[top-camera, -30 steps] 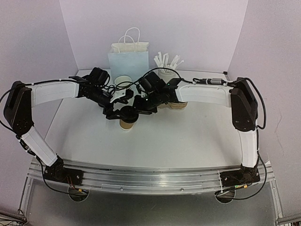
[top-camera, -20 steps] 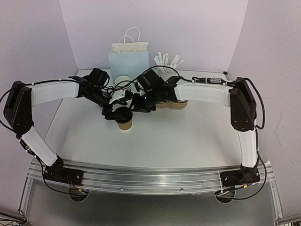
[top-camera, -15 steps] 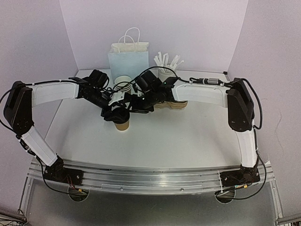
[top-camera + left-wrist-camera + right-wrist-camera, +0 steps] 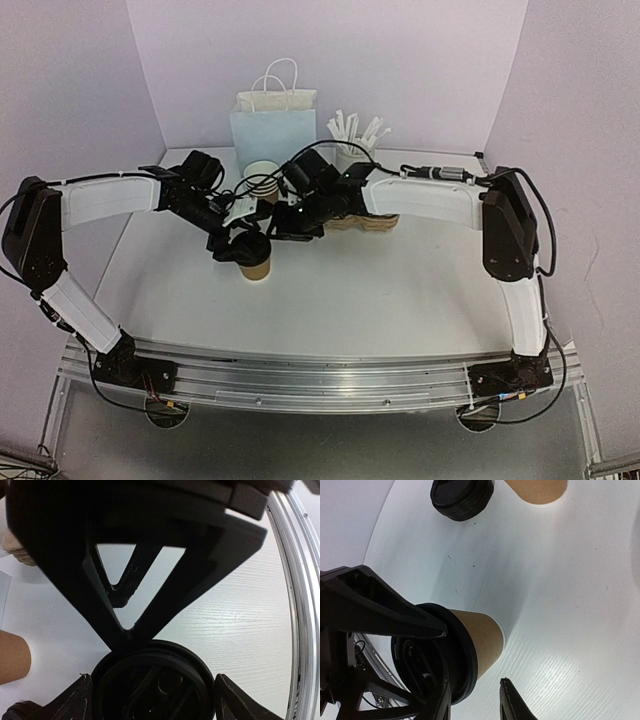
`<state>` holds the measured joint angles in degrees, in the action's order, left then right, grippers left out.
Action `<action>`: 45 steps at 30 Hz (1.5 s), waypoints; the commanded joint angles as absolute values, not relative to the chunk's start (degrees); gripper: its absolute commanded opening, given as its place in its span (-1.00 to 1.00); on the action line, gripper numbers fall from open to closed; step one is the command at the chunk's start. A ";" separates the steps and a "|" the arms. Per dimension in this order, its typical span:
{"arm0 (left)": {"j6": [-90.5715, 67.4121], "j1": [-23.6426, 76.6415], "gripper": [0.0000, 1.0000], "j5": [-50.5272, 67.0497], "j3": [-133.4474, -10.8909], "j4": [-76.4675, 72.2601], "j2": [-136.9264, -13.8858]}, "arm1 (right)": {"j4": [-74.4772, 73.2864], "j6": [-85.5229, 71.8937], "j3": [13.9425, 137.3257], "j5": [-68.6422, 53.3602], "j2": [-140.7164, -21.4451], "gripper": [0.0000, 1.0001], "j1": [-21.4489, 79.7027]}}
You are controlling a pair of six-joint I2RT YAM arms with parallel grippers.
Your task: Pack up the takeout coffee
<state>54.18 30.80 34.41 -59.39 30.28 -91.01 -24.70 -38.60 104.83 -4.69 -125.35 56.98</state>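
Kraft cup (image 4: 481, 642), round black lid (image 4: 150, 677) pinched in left end effector (image 4: 152, 700), right end effector (image 4: 476, 702) spread, empty

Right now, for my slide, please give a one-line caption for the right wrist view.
Left claw grips the black lid on a brown cup; the open right claw hovers beside it.

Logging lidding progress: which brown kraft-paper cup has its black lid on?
The brown kraft-paper cup nearer the arm bases, its round black plastic lid gripped by the left tool. The other cup by the light-blue paper bag stands open.
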 commanded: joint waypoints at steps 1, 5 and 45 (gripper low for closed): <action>55.70 28.25 0.63 35.31 -61.45 34.60 -88.19 | -23.91 -36.63 109.19 -5.47 -126.52 -0.36 58.34; 55.70 27.34 0.65 35.98 -61.99 34.77 -87.49 | -23.91 -36.79 110.29 -6.06 -127.87 -0.33 58.59; 64.60 28.05 0.00 38.69 -61.74 45.63 -98.67 | -34.20 -43.64 110.47 -8.18 -136.39 -0.54 58.05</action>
<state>60.70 26.06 38.04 -60.60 34.69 -92.76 -25.86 -40.99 111.22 -7.89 -131.22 57.61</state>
